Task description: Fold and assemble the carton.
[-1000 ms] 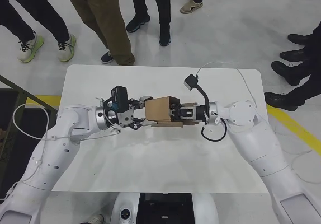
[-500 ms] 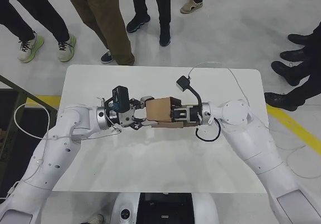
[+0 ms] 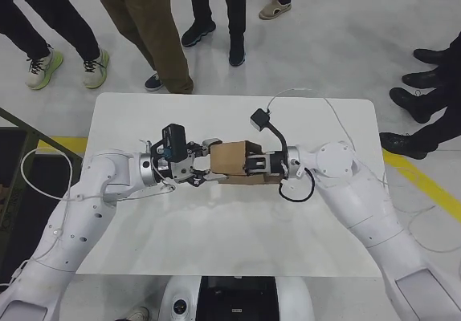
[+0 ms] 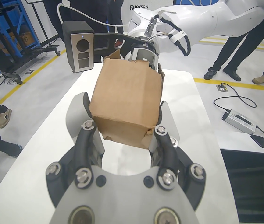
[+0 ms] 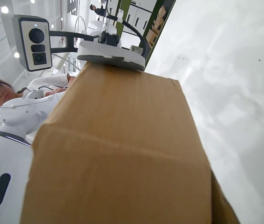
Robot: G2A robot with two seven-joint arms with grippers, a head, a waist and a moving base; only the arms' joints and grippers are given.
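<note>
From above: mid-assembly, carton (image 3: 232, 159) squared into a box over the middle of the surface (image 3: 214, 233), spanned between left hand (image 3: 201, 168) and right hand (image 3: 256, 164), forearms nearly in line.

Left wrist: clamped on the carton's near end, fingers (image 4: 77, 113) on opposite sides. Far flaps (image 4: 115, 54) ragged and unclosed, probably next to tuck, calling for steady bracing.

Right wrist: close along a carton wall; grip there impossible to tell.

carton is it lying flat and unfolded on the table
No, the carton is opened into a box shape and clamped on two sides by the left hand.
</note>
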